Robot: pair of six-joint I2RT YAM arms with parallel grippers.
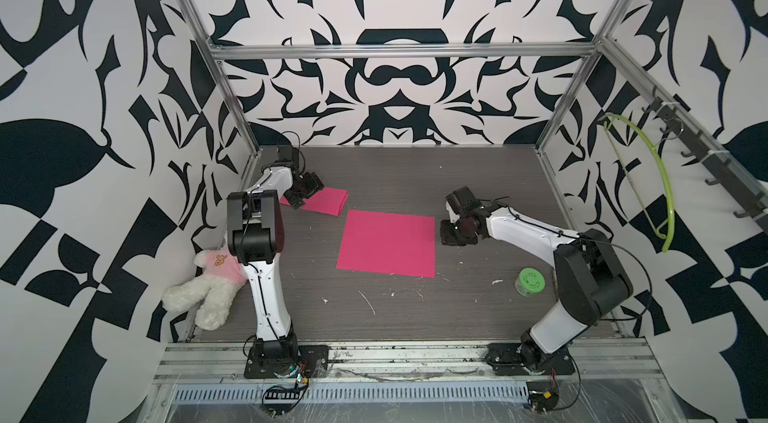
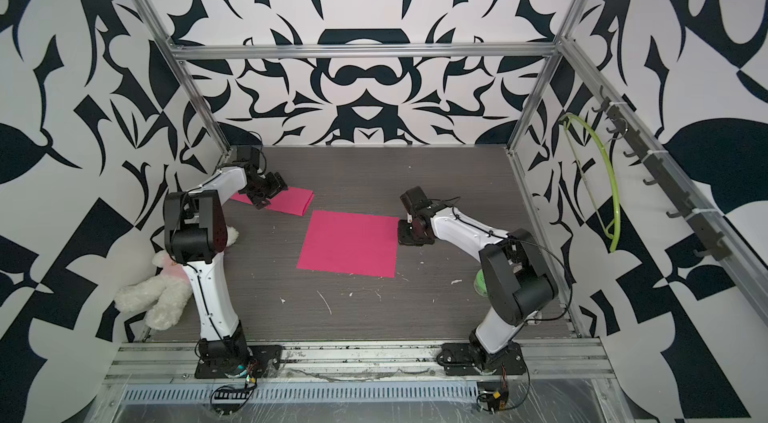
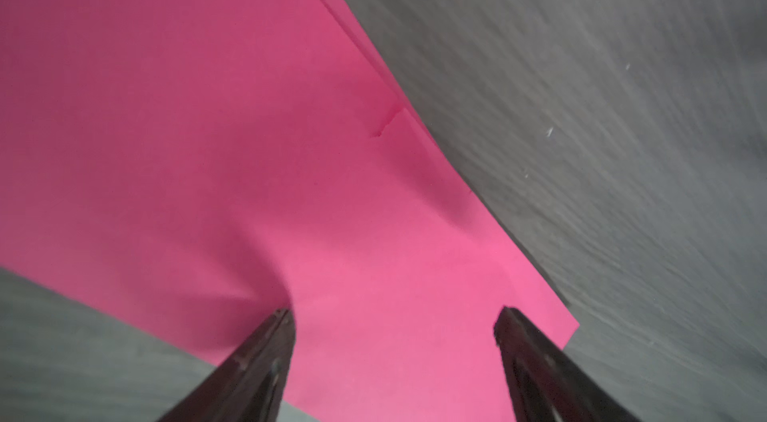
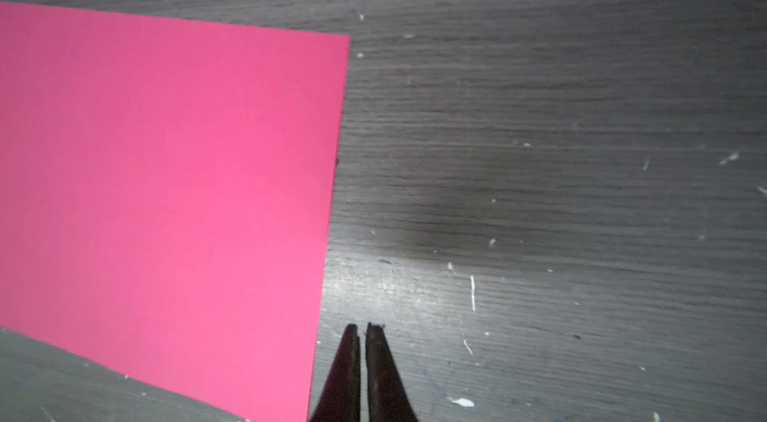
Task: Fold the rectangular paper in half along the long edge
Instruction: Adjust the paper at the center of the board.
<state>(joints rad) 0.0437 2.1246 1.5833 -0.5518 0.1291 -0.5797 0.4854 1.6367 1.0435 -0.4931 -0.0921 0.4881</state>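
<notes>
The flat paper [image 1: 386,243] [image 2: 349,244] lies mid-table, unfolded, all edges down. A folded paper [image 1: 328,202] [image 2: 293,201], also pink, lies at the back left, close to it.

The left claw [image 1: 302,193] [image 2: 264,192] hangs over the left part of the folded paper. In the left wrist view its fingers [image 3: 265,357] stand wide apart above the folded paper [image 3: 249,150], gripping nothing; whether the tips touch the sheet I cannot tell. The layered edge shows a small crease.

The right claw [image 1: 451,236] [image 2: 409,236] sits low, just beside the flat paper's right edge. In the right wrist view its fingers [image 4: 377,362] are almost together, a thin slit between them with nothing in it, over bare table [image 4: 539,150] next to the flat paper [image 4: 166,200].

A plush toy [image 1: 208,288] [image 2: 153,296] lies at the left edge behind the left arm. A clear tub with a green lid [image 1: 530,281] stands near the right arm, which half hides it in a top view [image 2: 478,281]. White scraps [image 1: 368,302] dot the table [image 1: 395,317] in front. A green hoop [image 1: 660,192] hangs on the right wall.
</notes>
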